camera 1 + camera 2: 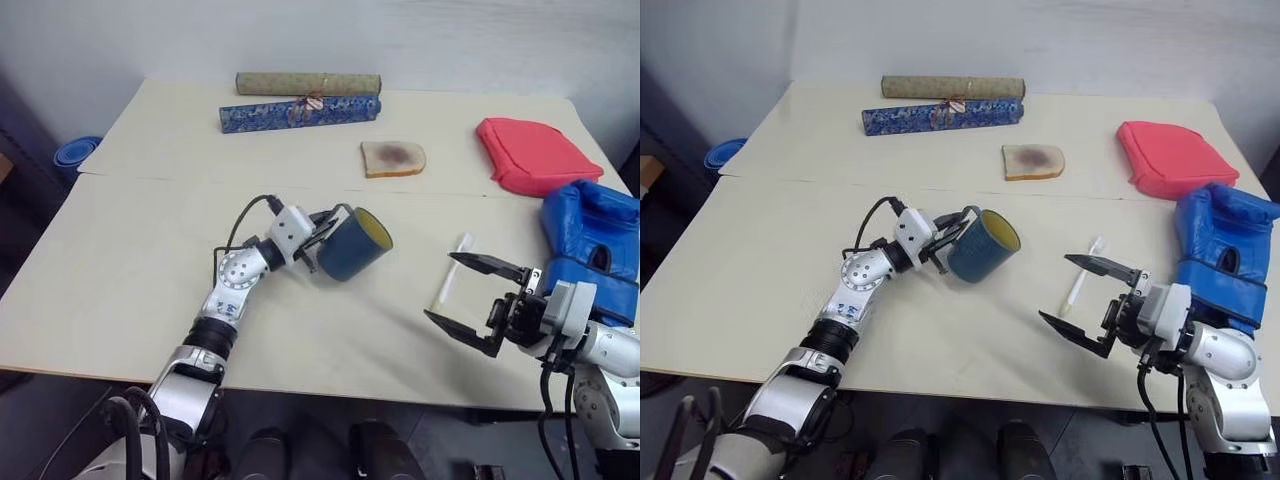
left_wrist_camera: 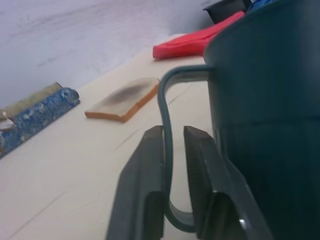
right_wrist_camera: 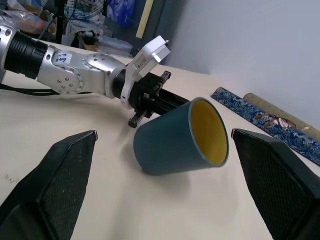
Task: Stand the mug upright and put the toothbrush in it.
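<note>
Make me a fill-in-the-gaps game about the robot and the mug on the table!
1. The left gripper has its two fingers on either side of the mug's ____.
2. The mug is tilted, and its inside is coloured ____.
3. The white toothbrush lies on the ____.
4. The right gripper has its jaws wide ____.

Missing words: handle; yellow; table; open

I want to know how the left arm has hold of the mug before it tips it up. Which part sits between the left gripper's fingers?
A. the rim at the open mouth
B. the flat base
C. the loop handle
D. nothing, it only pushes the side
C: in the left wrist view the thin loop of the handle runs between the left gripper's two black fingers, with the mug tilted.
</note>
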Robot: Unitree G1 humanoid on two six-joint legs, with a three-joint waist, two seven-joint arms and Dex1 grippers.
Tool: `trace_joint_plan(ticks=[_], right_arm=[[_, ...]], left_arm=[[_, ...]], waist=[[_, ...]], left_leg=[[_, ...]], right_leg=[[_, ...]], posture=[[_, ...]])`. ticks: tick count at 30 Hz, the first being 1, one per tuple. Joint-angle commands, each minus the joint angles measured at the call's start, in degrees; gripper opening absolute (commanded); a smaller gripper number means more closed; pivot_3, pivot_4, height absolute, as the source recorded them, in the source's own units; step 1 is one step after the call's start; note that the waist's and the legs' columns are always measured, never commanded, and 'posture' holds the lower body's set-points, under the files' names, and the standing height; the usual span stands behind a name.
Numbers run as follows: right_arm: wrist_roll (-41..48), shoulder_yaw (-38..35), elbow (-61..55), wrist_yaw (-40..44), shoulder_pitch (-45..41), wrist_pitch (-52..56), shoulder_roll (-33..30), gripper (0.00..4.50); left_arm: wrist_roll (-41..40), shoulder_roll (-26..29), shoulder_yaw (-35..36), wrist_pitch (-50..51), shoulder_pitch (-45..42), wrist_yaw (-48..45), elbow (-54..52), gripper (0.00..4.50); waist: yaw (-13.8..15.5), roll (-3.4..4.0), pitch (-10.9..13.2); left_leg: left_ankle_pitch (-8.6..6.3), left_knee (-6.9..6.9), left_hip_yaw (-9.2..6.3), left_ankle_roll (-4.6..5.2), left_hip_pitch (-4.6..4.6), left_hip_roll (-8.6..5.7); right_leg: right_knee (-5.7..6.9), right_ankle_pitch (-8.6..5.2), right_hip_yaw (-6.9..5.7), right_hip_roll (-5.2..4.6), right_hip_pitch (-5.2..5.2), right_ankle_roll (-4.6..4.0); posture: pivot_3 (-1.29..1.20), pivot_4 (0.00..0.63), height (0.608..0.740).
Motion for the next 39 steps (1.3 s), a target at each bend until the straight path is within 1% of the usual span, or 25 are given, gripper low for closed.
trace_joint_plan(ticks=[1,4,8,9,10,11,12,14,17,18,19,21,23,26,27,29,31,32,34,36,37,38,39], right_arm=[[0.52,-1.57,-1.91,-0.36,0.62,-0.90,0.41,4.50],[0.48,-1.52,-2.08,-0.58,0.80,-0.88,0.41,4.50],[0.60,-1.30,-2.58,-1.01,0.98,-0.01,0.24,4.50],[0.61,-1.27,-2.72,-1.15,1.02,0.29,0.14,4.50],[0.61,-1.26,-2.82,-1.25,1.03,0.48,0.08,4.50],[0.65,-1.27,-3.12,-1.54,1.08,1.01,-0.08,4.50],[1.01,-1.60,-3.82,-2.48,1.60,2.62,-0.48,4.50],[2.49,-3.52,-5.20,-3.92,3.95,7.31,-2.36,4.50],[3.62,-7.76,-5.63,-2.82,8.46,10.17,-4.99,4.50],[3.93,-9.89,-5.37,-2.47,10.23,10.33,-5.36,4.50],[4.17,-11.37,-5.31,-2.32,11.47,10.48,-5.53,4.50],[4.92,-17.00,-4.39,-1.48,16.74,11.22,-5.56,4.50],[5.00,-21.01,-3.58,-1.30,20.65,12.00,-5.22,4.50],[3.40,-24.03,-2.80,-2.81,23.64,12.61,-4.69,4.50],[2.25,-24.64,-3.18,-4.91,24.83,14.77,-5.01,4.50],[2.34,-24.62,-6.31,-10.83,25.58,23.33,-6.87,4.50],[7.96,-23.97,-11.12,-17.67,23.15,35.52,-10.05,4.50],[10.64,-23.60,-12.79,-20.28,21.62,40.03,-11.38,4.50],[19.49,-23.30,-15.04,-26.87,16.49,50.65,-14.45,4.50],[26.87,-20.34,-14.88,-33.20,9.17,63.12,-20.30,4.50],[28.22,-17.17,-14.14,-35.85,4.73,68.87,-23.27,4.50],[29.63,-14.42,-13.31,-38.16,0.63,73.26,-25.11,4.50],[31.27,-11.58,-11.72,-40.93,-4.05,77.51,-25.67,4.50]], left_arm=[[-2.30,1.55,1.83,3.88,1.85,-1.69,-7.50,1.91],[-3.33,3.05,2.42,7.98,3.56,-3.17,-11.82,2.87],[-5.52,6.42,3.95,13.93,5.64,-6.43,-17.76,4.19],[-6.08,7.26,4.36,15.55,6.01,-7.08,-19.04,4.38],[-6.43,7.81,4.64,16.80,6.28,-7.51,-20.02,4.45],[-7.10,8.56,4.82,18.38,6.65,-8.51,-21.17,4.45],[-8.42,10.32,5.55,22.25,7.28,-9.89,-22.90,4.45],[-12.21,15.48,7.22,28.84,9.08,-15.96,-25.60,4.45],[-17.98,21.96,9.77,33.16,12.03,-24.59,-28.00,4.45],[-19.04,24.53,10.08,32.98,13.35,-28.51,-28.51,4.45],[-19.68,26.30,10.22,32.84,14.28,-31.20,-28.90,4.45],[-23.88,31.00,12.47,35.51,17.26,-38.76,-29.54,4.45],[-26.42,34.37,14.10,37.04,19.77,-43.50,-29.96,4.45],[-27.17,36.59,15.75,36.68,22.44,-46.21,-29.38,4.45],[-27.30,36.33,16.89,36.27,22.94,-45.45,-28.58,4.45],[-27.41,35.68,18.44,35.98,23.58,-44.30,-27.96,4.45],[-28.56,34.52,19.65,36.79,23.58,-43.06,-28.81,4.45],[-28.90,33.94,20.21,36.67,23.53,-42.38,-29.16,4.45],[-29.40,33.14,21.01,37.09,23.57,-41.52,-29.90,4.45],[-30.59,33.69,21.15,39.90,24.55,-41.99,-31.25,4.45],[-30.47,33.60,21.18,39.57,25.08,-42.08,-31.81,4.45],[-30.41,33.31,21.30,39.25,25.29,-41.95,-32.23,4.45],[-30.34,32.85,21.44,38.98,25.31,-41.46,-32.59,4.45]], waist=[[-0.04,0.00,0.00],[0.01,0.00,0.00],[0.01,0.00,0.00],[0.00,0.00,0.00],[-0.04,0.01,0.00],[-0.04,0.00,0.00],[-0.04,0.01,0.00],[-0.20,0.02,-0.01],[-0.21,0.02,-0.01],[-0.19,0.02,-0.01],[-0.18,0.02,-0.01],[-0.02,0.02,-0.01],[0.18,0.02,-0.01],[-0.20,0.02,-0.01],[-0.25,0.03,-0.01],[-0.38,0.03,-0.01],[-0.65,0.05,0.00],[-1.48,0.07,0.00],[-1.88,0.07,0.01],[-2.29,0.07,0.01],[-2.56,0.09,0.02],[-2.49,0.09,0.02],[-2.44,0.06,0.00]], left_leg=[[0.01,0.00,0.01,-0.01,-0.06,0.01],[0.02,0.03,0.01,-0.02,-0.08,0.02],[0.01,0.03,0.01,-0.02,-0.08,0.01],[0.01,0.03,0.01,-0.01,-0.08,0.01],[0.01,0.03,0.00,-0.01,-0.09,0.02],[0.01,0.02,0.00,-0.01,-0.09,0.02],[0.01,0.03,-0.01,-0.02,-0.09,0.03],[0.01,0.03,-0.01,-0.02,-0.09,0.04],[0.01,-0.08,-0.03,-0.02,-0.09,0.06],[0.01,-0.09,-0.03,-0.02,-0.13,0.06],[0.01,-0.09,-0.06,-0.01,-0.13,0.06],[0.00,-0.07,-0.05,0.00,-0.13,0.03],[-0.04,-0.09,-0.17,0.07,-0.11,0.00],[-0.22,-0.11,-0.17,0.39,-0.08,0.01],[-0.27,-0.15,-0.16,0.48,-0.02,0.01],[-0.29,-0.24,-0.17,0.50,0.15,0.04],[-0.29,-0.31,-0.17,0.50,0.21,0.05],[-0.29,-0.30,-0.17,0.50,0.21,0.05],[-0.26,-0.31,-0.19,0.46,0.20,0.06],[-0.25,-0.35,-0.23,0.43,0.20,0.13],[-0.23,-0.36,-0.23,0.40,0.21,0.14],[-0.20,-0.38,-0.23,0.36,0.14,0.13],[-0.18,-0.42,-0.26,0.33,0.06,0.13]], right_leg=[[0.03,0.00,0.02,0.00,-0.08,0.00],[0.07,0.00,0.06,0.00,-0.10,0.00],[0.06,0.00,0.08,0.00,-0.10,0.00],[0.07,0.00,0.08,0.00,-0.10,0.00],[0.07,0.00,0.08,0.00,-0.10,0.00],[0.07,0.00,0.08,0.00,-0.11,0.00],[0.07,0.00,0.08,0.00,-0.11,0.00],[0.09,0.00,0.08,0.00,-0.11,0.00],[0.08,-0.01,0.08,0.00,-0.14,-0.03],[0.06,-0.02,0.07,0.00,-0.16,-0.03],[0.02,-0.02,0.06,0.00,-0.14,-0.04],[-0.04,-0.02,0.06,-0.02,-0.09,-0.04],[-0.09,-0.03,-0.01,-0.06,0.02,-0.05],[-0.19,-0.03,-0.01,-0.07,0.10,-0.06],[-0.21,-0.03,0.00,-0.07,0.16,-0.06],[-0.25,-0.04,-0.01,-0.08,0.29,-0.08],[-0.25,-0.05,0.01,-0.09,0.33,-0.09],[-0.24,-0.05,0.01,-0.09,0.33,-0.09],[-0.19,-0.05,0.01,-0.12,0.31,-0.09],[-0.19,-0.05,-0.03,-0.07,0.28,-0.09],[-0.18,-0.05,-0.03,-0.06,0.27,-0.09],[-0.17,-0.05,-0.02,-0.09,0.15,-0.09],[-0.16,-0.05,-0.04,-0.10,0.06,-0.09]], posture=[[0.00,0.150,0.740],[0.00,0.150,0.740],[0.00,0.150,0.740],[0.00,0.150,0.740],[0.00,0.150,0.740],[0.00,0.150,0.740],[0.00,0.150,0.740],[0.00,0.150,0.740],[0.00,0.150,0.740],[0.00,0.150,0.740],[0.00,0.150,0.740],[0.00,0.150,0.740],[0.00,0.150,0.740],[0.00,0.150,0.740],[0.00,0.150,0.740],[0.00,0.150,0.740],[0.00,0.150,0.740],[0.00,0.150,0.740],[0.00,0.150,0.740],[0.00,0.150,0.740],[0.00,0.150,0.740],[0.00,0.150,0.740],[0.00,0.150,0.740]])
